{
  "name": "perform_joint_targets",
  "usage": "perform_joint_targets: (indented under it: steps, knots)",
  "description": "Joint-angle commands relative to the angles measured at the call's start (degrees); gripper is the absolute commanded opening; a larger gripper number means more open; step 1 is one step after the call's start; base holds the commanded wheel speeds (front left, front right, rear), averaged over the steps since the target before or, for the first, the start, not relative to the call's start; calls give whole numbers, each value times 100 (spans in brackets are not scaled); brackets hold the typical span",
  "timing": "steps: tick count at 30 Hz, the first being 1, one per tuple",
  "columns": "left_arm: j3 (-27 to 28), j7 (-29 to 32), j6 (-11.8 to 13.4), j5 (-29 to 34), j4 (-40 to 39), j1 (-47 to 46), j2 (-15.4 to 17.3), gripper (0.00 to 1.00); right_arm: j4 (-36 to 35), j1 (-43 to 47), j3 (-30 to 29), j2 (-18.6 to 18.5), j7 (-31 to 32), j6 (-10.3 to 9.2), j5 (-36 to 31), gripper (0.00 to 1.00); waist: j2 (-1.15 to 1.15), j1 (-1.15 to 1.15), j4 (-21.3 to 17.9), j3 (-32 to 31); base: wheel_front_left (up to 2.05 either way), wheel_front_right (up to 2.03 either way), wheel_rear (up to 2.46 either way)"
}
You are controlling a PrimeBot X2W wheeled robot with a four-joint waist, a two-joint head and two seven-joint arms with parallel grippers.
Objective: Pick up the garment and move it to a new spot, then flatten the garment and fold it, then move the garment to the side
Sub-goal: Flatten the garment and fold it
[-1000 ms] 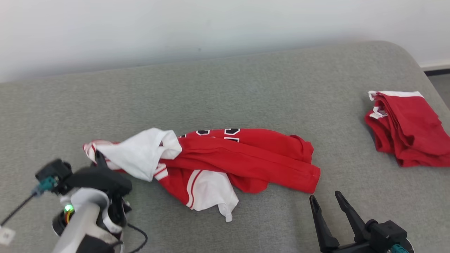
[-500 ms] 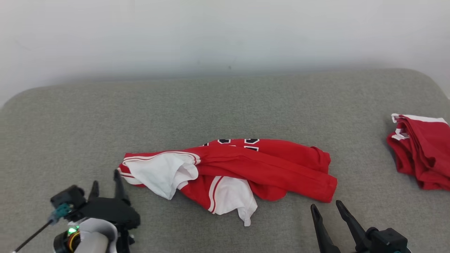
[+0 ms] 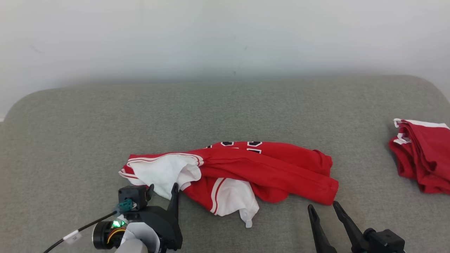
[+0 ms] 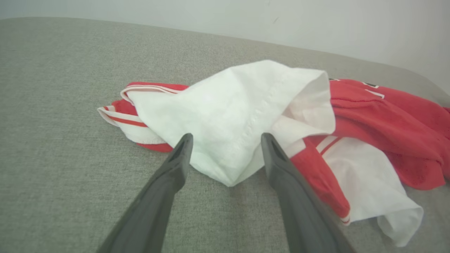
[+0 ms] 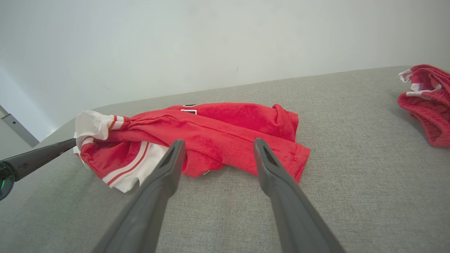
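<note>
Stretching from left to right, the grey padded surface [image 3: 225,112] carries everything here. The garment [image 3: 274,168], a red jersey with white panels and striped trim, lies bunched in the near middle of it, its length running left to right and its layers rolled over one another. A second red piece of clothing [image 3: 422,154] sits folded at the far right edge, well apart from it.

Nothing is gripped, and the jersey is neither spread nor folded, so flattening looks like the step in hand. The next move probably calls for a pinch on each end and a pull outward to open the cloth, taking one layer alone rather than a whole roll.

The left arm [image 3: 154,225] reaches in low from the near left. The left jaws stand wide and empty, pointing away from the robot, with the drooping tip of the white flap [image 4: 239,109] lying in the gap between them. The right arm [image 3: 383,240] waits at the near right, its jaws equally wide and empty, their tips just short of the red hem [image 5: 299,158] and angled toward it.
</note>
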Motion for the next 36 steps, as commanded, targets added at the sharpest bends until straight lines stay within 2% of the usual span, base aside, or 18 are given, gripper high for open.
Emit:
perform_joint_targets:
  steps: [1,7,12,19,28,29,30,36]
  knots:
    - [-59,139,70,81,16,45,23,100,25,-28,9,20,-40,-14,37,100,0,0,-125,45,0,0,0]
    - [-231,320,333,345,215,-23,233,100,69,-79,-25,38,-108,-14,37,100,0,0,-407,152,0,0,0]
    - [-208,322,355,271,196,26,271,100,87,-107,-46,49,-158,-14,45,100,0,0,-548,241,0,0,0]
    - [-238,355,433,275,106,69,304,100,113,-136,-37,58,-192,-14,46,100,0,0,-580,277,0,0,0]
    - [-119,186,725,267,-10,-7,291,100,176,-131,-28,77,-206,-14,59,100,0,0,-562,233,0,0,0]
    - [-125,162,767,292,-10,-6,303,68,180,-131,-27,78,-202,-14,56,100,0,0,-560,219,0,0,0]
    - [-138,150,773,308,-16,-3,316,0,182,-128,-28,79,-200,-14,55,100,0,0,-555,206,0,0,0]
    - [-189,20,844,424,-162,125,495,0,182,-46,-68,76,-198,-14,41,100,0,0,-450,119,0,0,0]
